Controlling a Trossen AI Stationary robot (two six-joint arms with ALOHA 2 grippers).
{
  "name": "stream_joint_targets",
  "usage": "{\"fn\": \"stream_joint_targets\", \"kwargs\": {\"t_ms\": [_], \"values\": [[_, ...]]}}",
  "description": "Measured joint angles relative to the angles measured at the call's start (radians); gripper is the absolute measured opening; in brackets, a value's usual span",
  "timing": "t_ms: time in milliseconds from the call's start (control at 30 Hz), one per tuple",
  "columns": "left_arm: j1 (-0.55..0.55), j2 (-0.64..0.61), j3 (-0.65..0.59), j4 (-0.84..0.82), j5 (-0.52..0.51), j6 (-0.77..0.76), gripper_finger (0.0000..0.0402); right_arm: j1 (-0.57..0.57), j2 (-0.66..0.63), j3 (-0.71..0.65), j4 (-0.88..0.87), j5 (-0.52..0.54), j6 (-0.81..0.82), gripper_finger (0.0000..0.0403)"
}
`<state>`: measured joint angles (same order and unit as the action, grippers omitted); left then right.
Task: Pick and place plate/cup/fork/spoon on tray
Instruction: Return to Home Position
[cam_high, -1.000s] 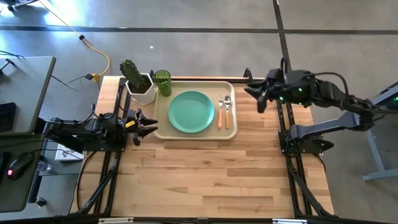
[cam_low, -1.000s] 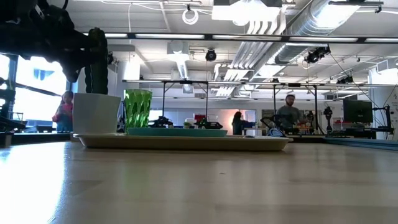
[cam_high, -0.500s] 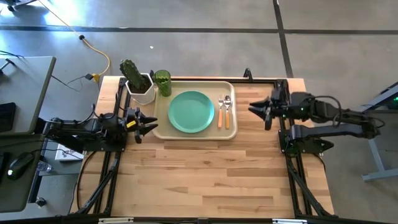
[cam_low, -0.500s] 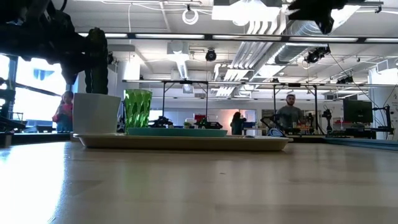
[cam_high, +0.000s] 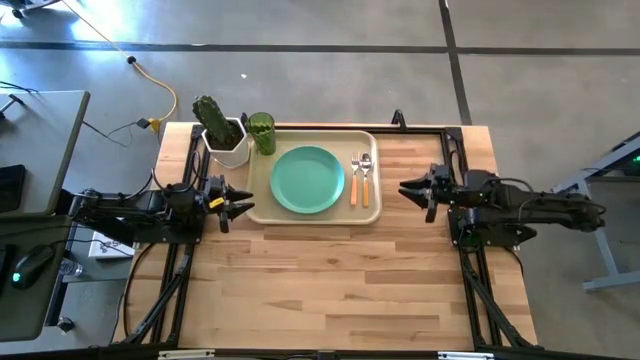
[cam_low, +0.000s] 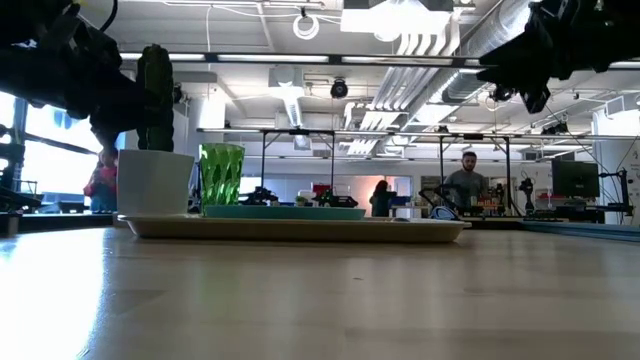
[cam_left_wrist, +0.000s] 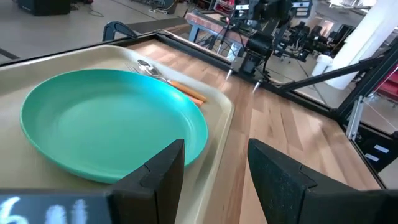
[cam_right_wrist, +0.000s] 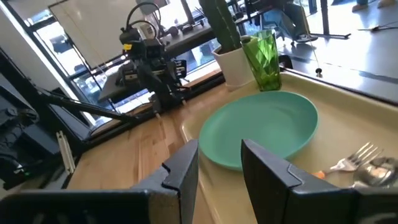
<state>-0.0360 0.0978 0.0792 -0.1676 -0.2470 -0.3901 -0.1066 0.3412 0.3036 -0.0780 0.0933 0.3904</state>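
This is a robotics lab or workshop in a large open industrial hall. The butcher-block table (cam_high: 330, 260) stands on a bare concrete floor (cam_high: 300, 90), with a yellow cable (cam_high: 160, 85) trailing across it. The low view shows exposed silver ducting (cam_low: 500, 40), strip lighting and black metal frames (cam_low: 470, 150) like the table's own. People (cam_low: 465, 180) stand among benches in the background, and a monitor (cam_low: 575, 178) sits at the right.

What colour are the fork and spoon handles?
Orange, on both the metal-tined fork and metal-bowled spoon; clearest in the high view.
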Motion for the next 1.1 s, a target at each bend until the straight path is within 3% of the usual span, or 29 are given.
{"fn": "stream_joint_targets", "kwargs": {"t_ms": [367,900,1100], "values": [[0.000,0.000,0.000,0.000,0.001,0.026,0.0165,0.000,-0.096,-0.177,0.164,-0.052,0.058,0.0113],[0.000,0.000,0.000,0.061,0.001,0.262,0.0165,0.000,-0.108,-0.236,0.133,-0.113,0.055,0.0113],[0.000,0.000,0.000,0.061,0.001,0.270,0.0165,0.000,-0.107,-0.236,0.079,-0.134,0.057,0.0113]]}}
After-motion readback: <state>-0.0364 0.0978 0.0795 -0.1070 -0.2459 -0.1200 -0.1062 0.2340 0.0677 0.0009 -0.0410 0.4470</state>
